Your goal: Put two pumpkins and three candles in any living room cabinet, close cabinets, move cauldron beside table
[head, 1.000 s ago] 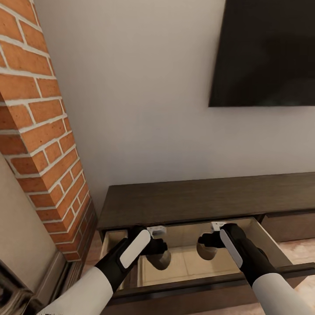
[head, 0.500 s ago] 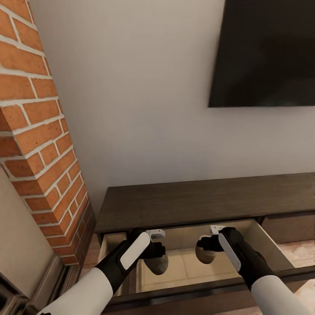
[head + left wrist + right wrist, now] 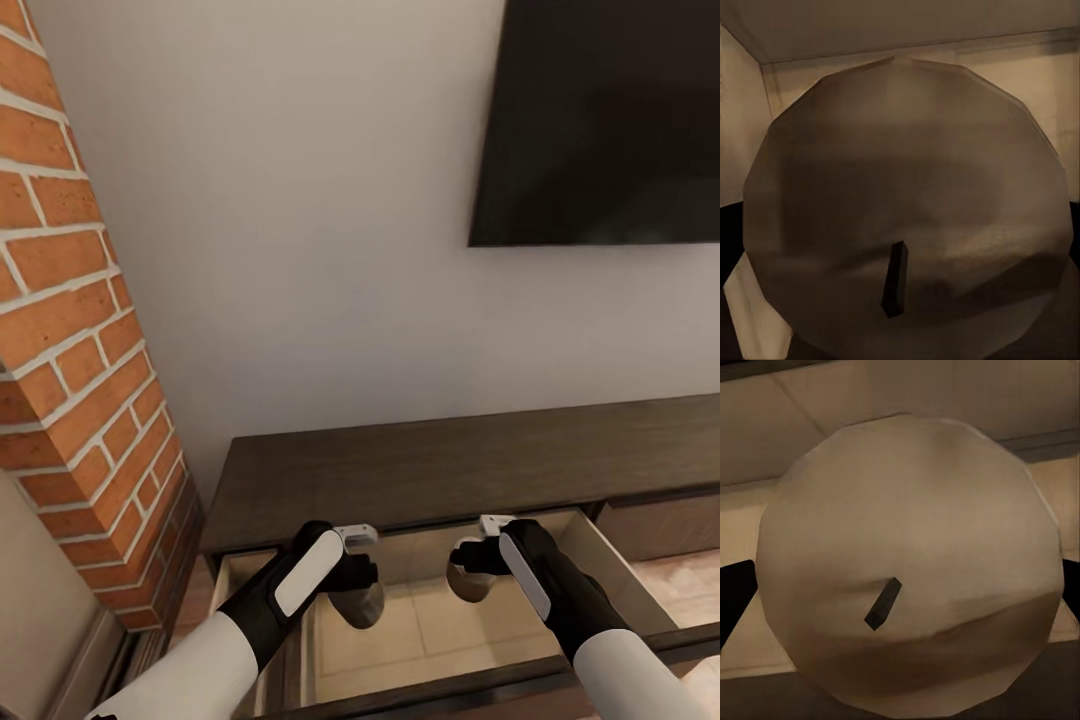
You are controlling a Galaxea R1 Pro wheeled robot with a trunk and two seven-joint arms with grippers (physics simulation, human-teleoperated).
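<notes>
The cabinet (image 3: 440,460) is a long, low, dark-brown unit against the wall, and its left drawer (image 3: 440,625) stands pulled out, showing a pale beige inside. My left gripper (image 3: 356,585) is shut on a beige candle (image 3: 364,606) held over the left part of the drawer. My right gripper (image 3: 470,563) is shut on a second candle (image 3: 466,586) over the drawer's middle. In the left wrist view a candle top (image 3: 900,195) with its black wick (image 3: 895,279) sits close up. The right wrist view shows the other candle (image 3: 907,547) and its wick (image 3: 882,604) likewise. No pumpkins are in view.
A red brick column (image 3: 80,370) stands close on the left beside the cabinet. A dark television (image 3: 600,120) hangs on the white wall above the cabinet's right part. A second, shut drawer front (image 3: 660,525) lies to the right of the open drawer.
The whole picture has shifted, with the brick column sliding left and the cabinet lower, so the camera moved. Both grippers still hold their candles over the open drawer.
</notes>
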